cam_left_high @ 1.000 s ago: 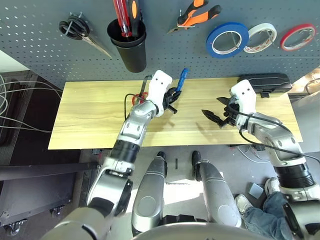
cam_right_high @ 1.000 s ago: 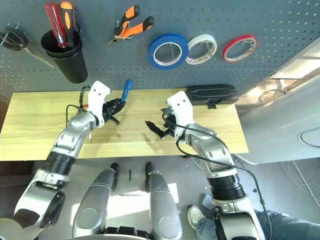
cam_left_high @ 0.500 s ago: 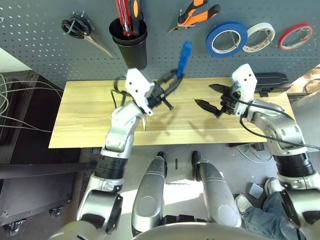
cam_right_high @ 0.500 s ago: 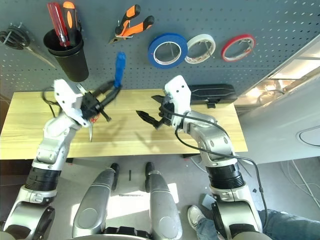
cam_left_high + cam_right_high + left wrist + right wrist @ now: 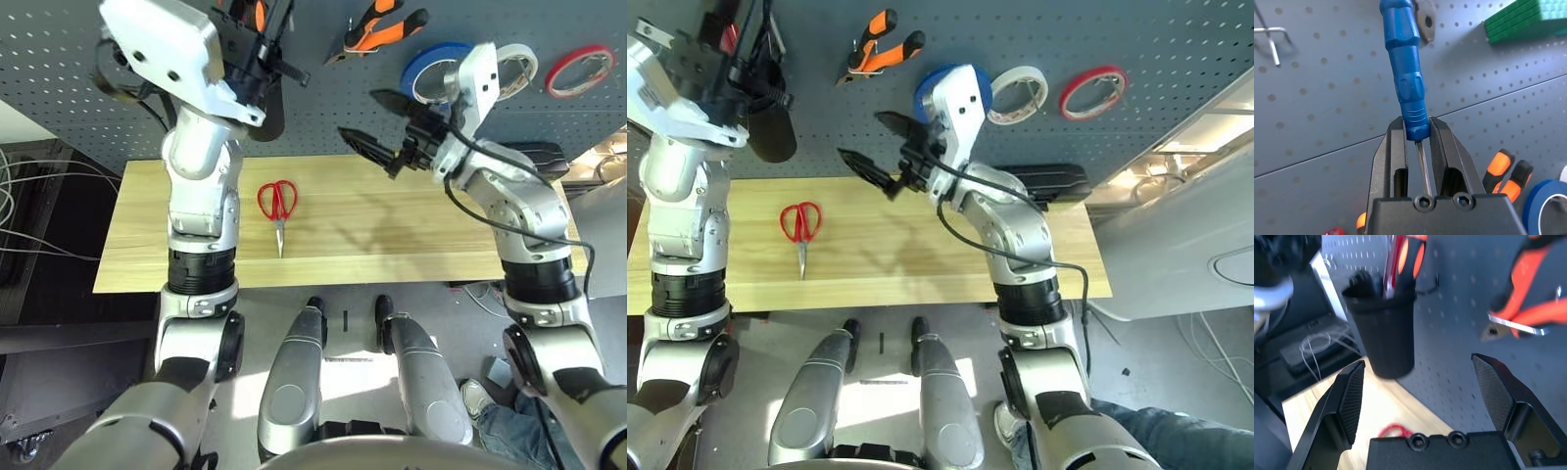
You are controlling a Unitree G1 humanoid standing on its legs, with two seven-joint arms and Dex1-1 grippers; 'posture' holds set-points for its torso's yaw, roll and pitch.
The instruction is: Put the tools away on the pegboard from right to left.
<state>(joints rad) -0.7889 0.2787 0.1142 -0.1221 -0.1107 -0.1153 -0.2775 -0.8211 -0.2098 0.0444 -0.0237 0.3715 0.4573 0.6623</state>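
Observation:
My left gripper (image 5: 1416, 128) is shut on the small blue-handled screwdriver (image 5: 1406, 73), holding it up against the pegboard (image 5: 59, 49) at the black cup (image 5: 774, 137). The left hand hides part of the cup. Red-handled scissors (image 5: 278, 201) lie flat on the wooden table (image 5: 411, 230), points toward me. The orange-and-black pliers (image 5: 388, 27) hang on a hook, with the blue tape roll (image 5: 429, 70) beside them. My right gripper (image 5: 361, 116) stands open and empty in the air, in front of the board below the pliers.
A white tape roll (image 5: 516, 67) and a red tape roll (image 5: 583, 70) hang to the right of the blue one. Red and orange screwdrivers (image 5: 1400, 259) stand in the cup. A black case (image 5: 537, 157) lies at the table's back right.
My left arm has swung up from over the table to the cup, carrying the screwdriver. The right arm has also risen and moved left, still open.

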